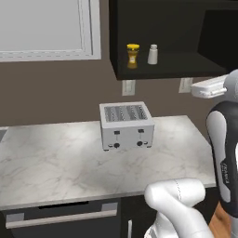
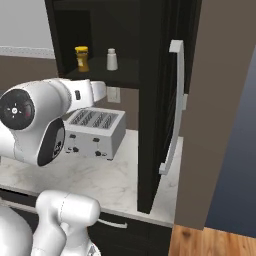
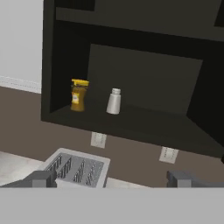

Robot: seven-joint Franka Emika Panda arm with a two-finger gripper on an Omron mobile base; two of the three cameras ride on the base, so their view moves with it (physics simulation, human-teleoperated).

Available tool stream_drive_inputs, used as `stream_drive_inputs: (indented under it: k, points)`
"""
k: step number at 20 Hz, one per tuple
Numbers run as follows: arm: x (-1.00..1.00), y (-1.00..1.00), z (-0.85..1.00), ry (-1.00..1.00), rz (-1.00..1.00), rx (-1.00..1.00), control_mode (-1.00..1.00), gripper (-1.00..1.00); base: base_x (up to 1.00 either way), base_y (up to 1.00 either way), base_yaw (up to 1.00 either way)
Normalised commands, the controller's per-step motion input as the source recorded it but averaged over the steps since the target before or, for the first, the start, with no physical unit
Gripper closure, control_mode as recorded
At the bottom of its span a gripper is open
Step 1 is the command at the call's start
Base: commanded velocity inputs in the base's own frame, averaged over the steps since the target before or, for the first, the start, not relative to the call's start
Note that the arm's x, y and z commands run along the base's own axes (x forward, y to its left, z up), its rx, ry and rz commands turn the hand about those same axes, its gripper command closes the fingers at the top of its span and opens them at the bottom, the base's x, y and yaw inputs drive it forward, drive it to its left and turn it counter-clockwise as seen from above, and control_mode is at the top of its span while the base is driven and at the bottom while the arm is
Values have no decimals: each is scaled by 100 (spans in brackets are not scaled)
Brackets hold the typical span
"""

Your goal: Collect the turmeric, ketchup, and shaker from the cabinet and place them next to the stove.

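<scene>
We see our gripper (image 3: 111,178) in the hand view with its two dark fingertips (image 3: 41,178) spread wide apart at the bottom, released, with nothing between them. It hangs in the air in front of the cabinet (image 3: 144,65), below the shelf level and well apart from the items on it. Just beyond the fingertips, lower down, is the top of the toaster (image 3: 78,168), its slots facing up.

Further out, on the cabinet's dark shelf, the turmeric (image 3: 78,95) stands upright near the left wall, its yellow cap on top. The shaker (image 3: 113,101) stands upright just to its right, the two near each other but not touching. We cannot make out the ketchup on the shelf; the rest of the interior to the right is dark.

From the left base view, the cabinet (image 1: 172,37) hangs on the wall above the counter (image 1: 56,162), with the turmeric (image 1: 133,56) and shaker (image 1: 152,54) side by side at the left end of the shelf. The toaster (image 1: 126,125) sits on the counter below them, towards the back wall. Our arm rises at the right edge of that view.

From the right base view, the turmeric (image 2: 81,58) and shaker (image 2: 112,59) stand on the shelf above the toaster (image 2: 95,132), and the open cabinet door (image 2: 160,100) with its pale handle (image 2: 175,105) stands to their right.
</scene>
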Motion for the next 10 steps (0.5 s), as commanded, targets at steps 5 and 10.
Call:
stream_drive_inputs:
  k: [5, 10]
  points:
    - [30, 0, 4, 0, 0, 0, -100, -100, 0, 0, 0]
    - [13, -3, 0, 0, 0, 0, -100, -100, 0, 0, 0]
